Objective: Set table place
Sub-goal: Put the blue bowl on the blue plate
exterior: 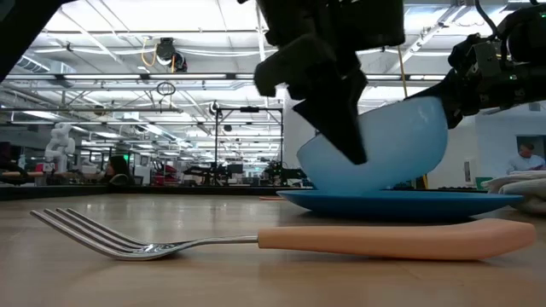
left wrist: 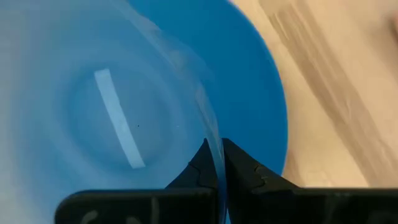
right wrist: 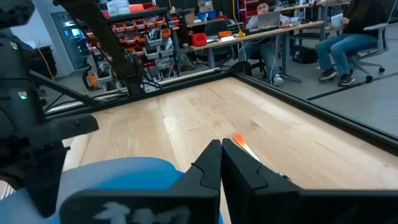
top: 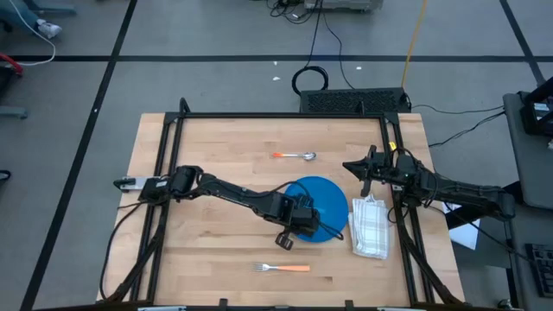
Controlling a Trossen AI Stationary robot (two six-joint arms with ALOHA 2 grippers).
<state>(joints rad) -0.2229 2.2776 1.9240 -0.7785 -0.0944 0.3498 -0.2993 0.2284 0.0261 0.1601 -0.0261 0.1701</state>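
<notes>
A pale blue bowl (exterior: 392,149) sits over a darker blue plate (exterior: 401,201) near the middle of the wooden table (top: 216,138). My left gripper (left wrist: 217,158) reaches in from the table's left and is shut on the bowl; it also shows in the high view (top: 298,223). My right gripper (right wrist: 221,149) is shut and empty, hovering right of the plate toward the far right (top: 352,166). A fork (exterior: 256,240) with an orange handle lies near the front edge. A spoon (top: 295,155) with an orange handle lies beyond the plate. My left gripper holds the bowl's rim (left wrist: 212,140), one finger inside the bowl and one outside. The fingers come from above, pointing down at a slant. The bowl is tilted, its base on or just above the plate (left wrist: 249,68); which, I cannot tell.
A folded white checked napkin (top: 371,226) lies right of the plate. The black metal frame (top: 285,115) runs along the table's edges. Bare wood lies left of the plate and between the plate and the fork. People sit at desks in the room beyond the table.
</notes>
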